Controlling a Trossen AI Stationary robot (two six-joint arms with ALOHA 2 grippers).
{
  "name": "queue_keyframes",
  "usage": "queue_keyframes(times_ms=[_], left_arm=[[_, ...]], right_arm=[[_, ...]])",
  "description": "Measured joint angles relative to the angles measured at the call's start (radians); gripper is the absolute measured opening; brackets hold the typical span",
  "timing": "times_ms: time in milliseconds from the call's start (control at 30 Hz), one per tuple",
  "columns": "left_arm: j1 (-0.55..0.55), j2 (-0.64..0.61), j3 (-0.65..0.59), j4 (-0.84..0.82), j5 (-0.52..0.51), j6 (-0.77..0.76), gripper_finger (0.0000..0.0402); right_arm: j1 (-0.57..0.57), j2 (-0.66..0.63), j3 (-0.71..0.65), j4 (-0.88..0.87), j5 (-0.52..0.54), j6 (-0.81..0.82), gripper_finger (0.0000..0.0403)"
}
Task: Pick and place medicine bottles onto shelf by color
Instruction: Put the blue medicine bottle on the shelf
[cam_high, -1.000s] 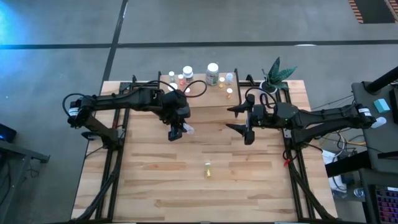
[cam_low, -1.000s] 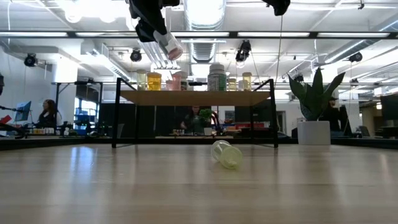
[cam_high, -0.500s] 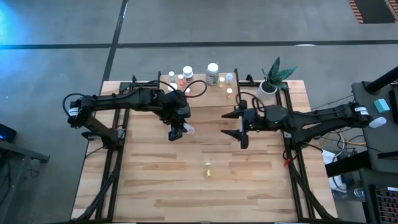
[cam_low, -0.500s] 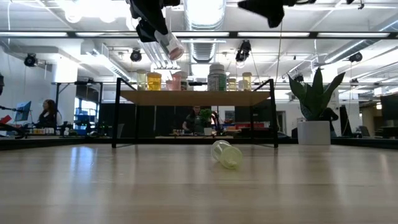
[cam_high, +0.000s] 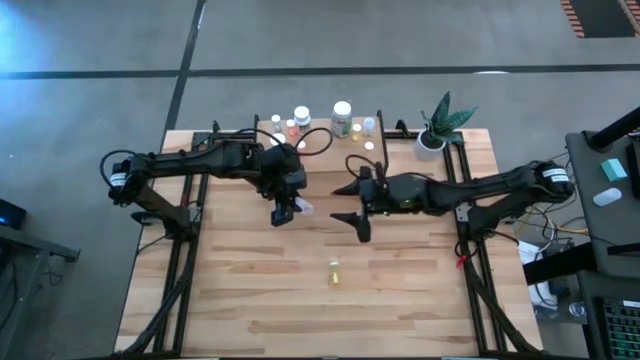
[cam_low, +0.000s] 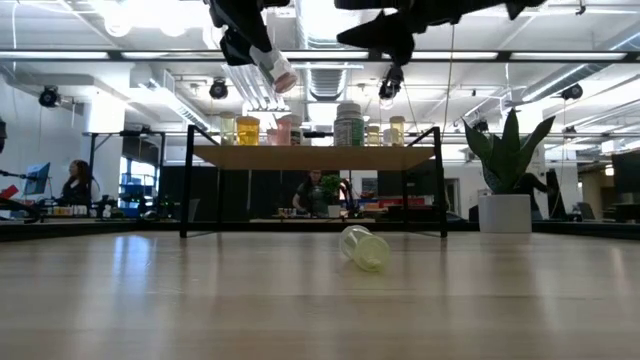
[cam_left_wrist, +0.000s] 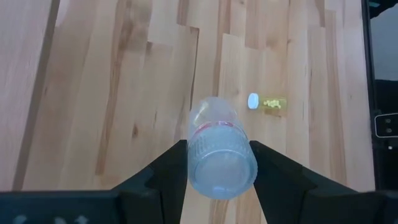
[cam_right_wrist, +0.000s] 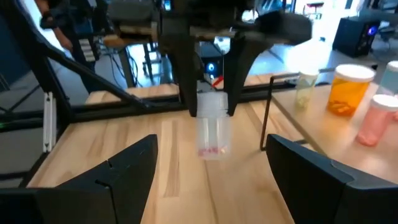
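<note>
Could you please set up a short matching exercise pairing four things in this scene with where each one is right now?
Things:
1. clear cylindrical bottle with pink label
2. yellow-tinted bottle with white cap
3. white pot with green plant
4. right hand

Places:
A. lying on its side on the tabletop
B. open, above the table's middle
C. held by the left hand
D. far right corner of the table

Pairs: 1-C, 2-A, 3-D, 4-B

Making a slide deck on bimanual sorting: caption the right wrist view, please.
Open right pincer faces the left pincer holding a clear bottle above the table.
</note>
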Motion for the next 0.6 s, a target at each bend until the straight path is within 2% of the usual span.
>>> queue_keyframes(times_ms=[433,600], left_arm=[[-0.004,0.000,0.006,-0.002,0.000,-0.006,0.0147],[-0.007,0.000,0.013,-0.001,0.000,-0.028,0.0147]], right_arm=[[-0.008,0.195,0.182,-0.088,0.027,-0.019,0.0288],[-0.015,0.243,0.263,-0.195,0.027,-0.030,0.0288]])
